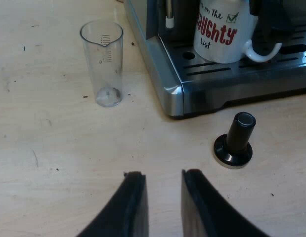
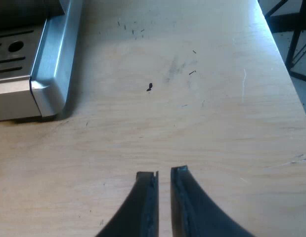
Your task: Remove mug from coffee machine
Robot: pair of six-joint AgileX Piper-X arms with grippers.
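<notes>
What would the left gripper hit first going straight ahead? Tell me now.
Probably the espresso machine, at its drip-tray corner. The left gripper points across bare table, passing between the measuring glass and the black-knobbed tamper; depth is hard to judge.

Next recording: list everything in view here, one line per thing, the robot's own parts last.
white ceramic mug with red and black lettering: one, white, upright on the machine's drip tray
silver metal espresso machine: one, silver, on the table
clear plastic measuring glass: one, clear, upright on the table, apart from the machine
tamper with a black knob: one, black, upright by the machine's front corner
pale wooden table: one, light wood
left tool: one, black, open, over the table
right tool: one, black, narrowly open, near the machine's corner
</notes>
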